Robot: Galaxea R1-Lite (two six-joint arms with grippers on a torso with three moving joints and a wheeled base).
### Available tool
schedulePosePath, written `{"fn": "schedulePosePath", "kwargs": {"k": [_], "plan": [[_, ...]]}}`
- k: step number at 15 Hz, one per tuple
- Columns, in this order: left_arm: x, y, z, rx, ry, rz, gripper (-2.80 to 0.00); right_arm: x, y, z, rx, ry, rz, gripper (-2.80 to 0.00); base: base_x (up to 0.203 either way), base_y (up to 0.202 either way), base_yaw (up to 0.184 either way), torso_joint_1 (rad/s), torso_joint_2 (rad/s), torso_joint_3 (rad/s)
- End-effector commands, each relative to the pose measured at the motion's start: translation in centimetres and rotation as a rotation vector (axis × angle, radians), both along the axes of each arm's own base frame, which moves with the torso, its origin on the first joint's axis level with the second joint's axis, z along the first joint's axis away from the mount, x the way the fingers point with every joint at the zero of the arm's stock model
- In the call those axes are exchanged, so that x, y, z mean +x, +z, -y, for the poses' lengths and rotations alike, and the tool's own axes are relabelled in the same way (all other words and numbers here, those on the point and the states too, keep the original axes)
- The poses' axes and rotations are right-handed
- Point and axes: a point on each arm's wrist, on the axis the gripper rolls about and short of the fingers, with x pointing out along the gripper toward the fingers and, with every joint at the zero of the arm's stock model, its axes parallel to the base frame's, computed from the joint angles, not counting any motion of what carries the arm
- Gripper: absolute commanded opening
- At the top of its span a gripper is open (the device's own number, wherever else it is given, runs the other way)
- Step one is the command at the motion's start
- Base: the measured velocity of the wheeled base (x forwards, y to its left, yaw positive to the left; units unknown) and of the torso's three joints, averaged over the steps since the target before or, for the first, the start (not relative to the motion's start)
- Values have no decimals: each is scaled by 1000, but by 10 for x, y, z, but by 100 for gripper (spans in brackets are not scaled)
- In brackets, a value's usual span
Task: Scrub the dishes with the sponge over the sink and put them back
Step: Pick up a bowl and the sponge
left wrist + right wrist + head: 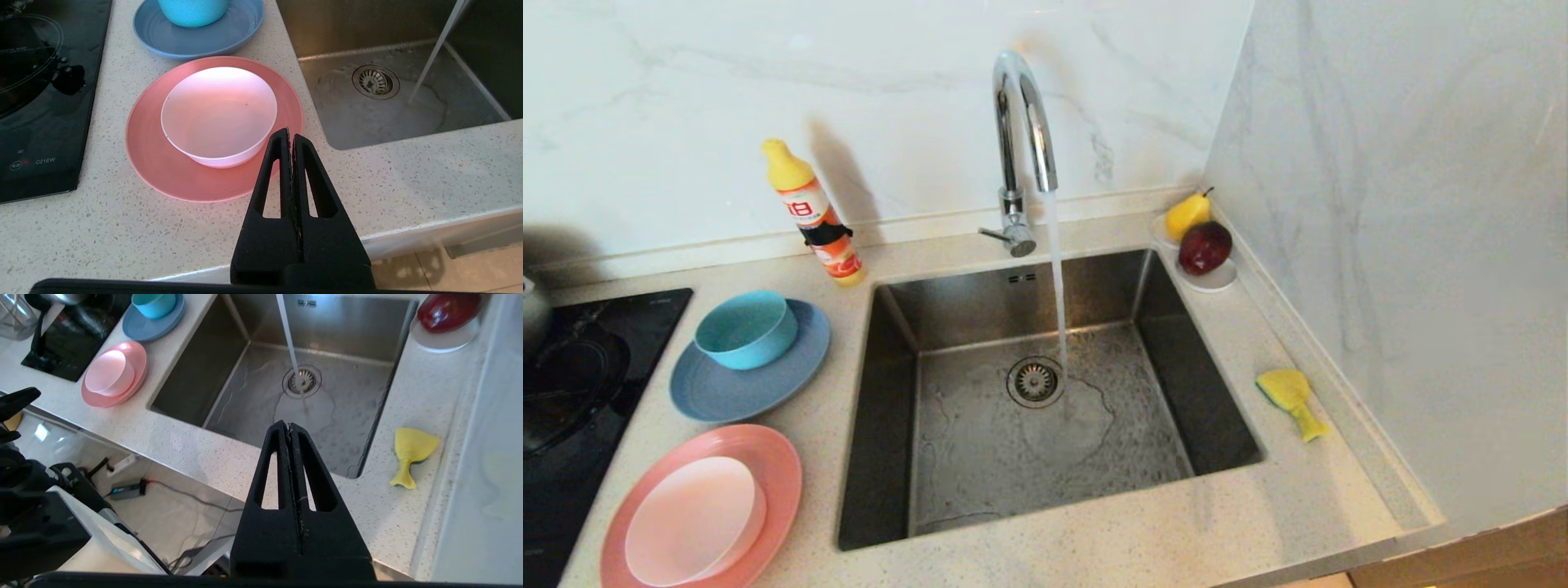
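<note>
The right hand (291, 425), clenched on nothing, hangs above the tabletop's (1258, 506) near edge; the left hand (290, 131), also clenched, is parked near the pink plate (776, 465). The sponge (1290, 396) lies right of the sink (882, 408), probably within the right hand's reach. Dishes are stacked left, untouched.

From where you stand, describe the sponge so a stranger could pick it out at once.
Start at the steel sink under the running tap. On the counter to its right, near the side wall, lies the sponge, alone and flat. It is yellow with a dark green underside and narrows to a tail, unlike the rounder yellow pear on the white saucer in the corner.
</note>
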Motion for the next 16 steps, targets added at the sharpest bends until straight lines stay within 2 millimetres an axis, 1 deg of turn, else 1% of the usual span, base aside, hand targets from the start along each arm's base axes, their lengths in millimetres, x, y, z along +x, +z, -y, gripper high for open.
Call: {"fn": "schedulePosePath", "kwargs": {"k": [1,3,5,8,10,12,14,16], "plan": [[1,-4,0,0,0,-16,-280,24,4,-2,-4,5,-48,-280,0,0,0,0,0,0],[1,-4,0,0,0,-16,-280,34,7,-4,-13,-15,-60,-280,0,0,0,0,0,0],[1,-4,0,0,0,-17,-280,42,6,-10,-32,-31,-79,-280,0,0,0,0,0,0],[1,-4,0,0,0,-16,-280,54,2,-26,-82,-90,-103,-280,0,0,0,0,0,0],[1,-4,0,0,0,-16,-280,63,-1,-36,-123,-174,-108,-280,0,0,0,0,0,0],[1,-4,0,0,0,-16,-280,73,-8,-48,-179,-268,-132,-280,0,0,0,0,0,0],[1,-4,0,0,0,-16,-280,83,-24,-60,-239,-319,-183,-280,0,0,0,0,0,0],[1,-4,0,0,0,-16,-280,93,-37,-65,-257,-371,-244,-280,0,0,0,0,0,0]]}}
